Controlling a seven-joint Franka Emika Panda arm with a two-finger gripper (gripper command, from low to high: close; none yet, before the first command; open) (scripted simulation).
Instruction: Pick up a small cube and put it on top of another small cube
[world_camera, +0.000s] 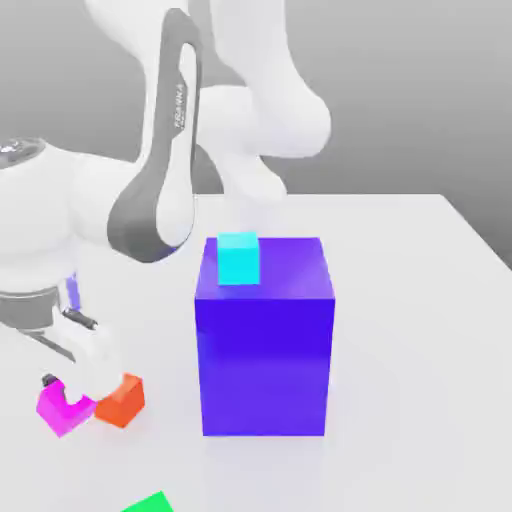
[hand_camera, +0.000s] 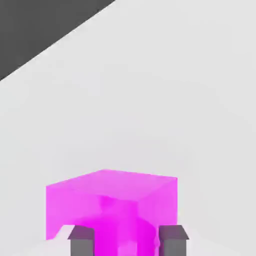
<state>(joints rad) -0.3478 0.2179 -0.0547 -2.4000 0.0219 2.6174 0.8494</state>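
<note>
Arm links (world_camera: 250, 90): glossy white, rounded casings.
Forearm panel (world_camera: 165, 180): grey inlay, small dark lettering along its length.
Wrist housing (world_camera: 40, 210): white, bulbous, grey cap.
Claw (world_camera: 72, 385): white body, dark grey square-tipped fingers (hand_camera: 81, 242).

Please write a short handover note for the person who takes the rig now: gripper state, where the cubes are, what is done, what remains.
Gripper: shut on the small bright magenta cube, low at the white table, on the exterior view's left.
Small orange cube: right beside the magenta one, on the table.
Small cyan cube: on top of the big blue-purple block.
Done: magenta cube grasped.
Left: lift it and set it on top of another small cube; the orange one looks nearest. Then release.
</note>
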